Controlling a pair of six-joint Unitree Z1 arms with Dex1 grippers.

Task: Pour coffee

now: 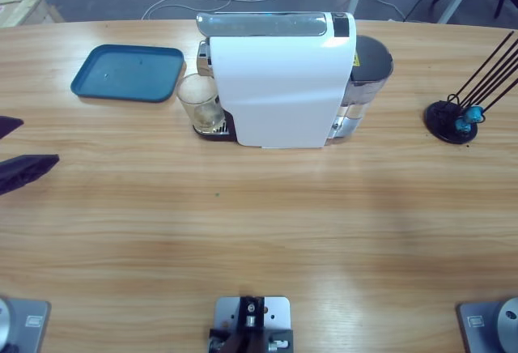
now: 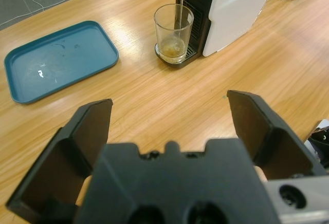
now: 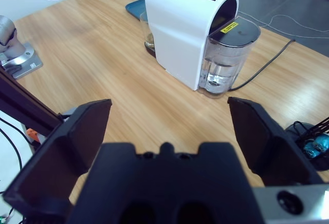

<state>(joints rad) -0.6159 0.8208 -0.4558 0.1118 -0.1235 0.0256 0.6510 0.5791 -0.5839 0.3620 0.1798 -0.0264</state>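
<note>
At the far left edge of the high view, the left gripper (image 1: 18, 149) hovered over the long wooden table (image 1: 259, 231), its two black jaws spread wide and holding nothing; the left wrist view looked between them toward the machine. Next came the flat teal plastic tray (image 1: 128, 73), empty and lying apart from everything. Just to its right stood the clear drinking glass (image 1: 200, 103) on the drip grate under the spout of the white, boxy capsule coffee machine (image 1: 282, 82). The coffee (image 2: 172, 48) lay as a shallow pale amber pool in the bottom of that glass, and a thin stream appeared to run down from the spout into it. Behind the machine's right end sat its clear water tank with a dark lid (image 1: 368, 70). Further right was a black round-based capsule rack with thin rods and small blue capsules (image 1: 455, 118). The right gripper (image 3: 169, 126) did not show in the high view; in its own wrist view its jaws were spread and empty, well back from the machine.

The likely risks: taking the glass while the stream ran would spill on the grate, and a jaw catching the spout or rim could tip the glass.
</note>
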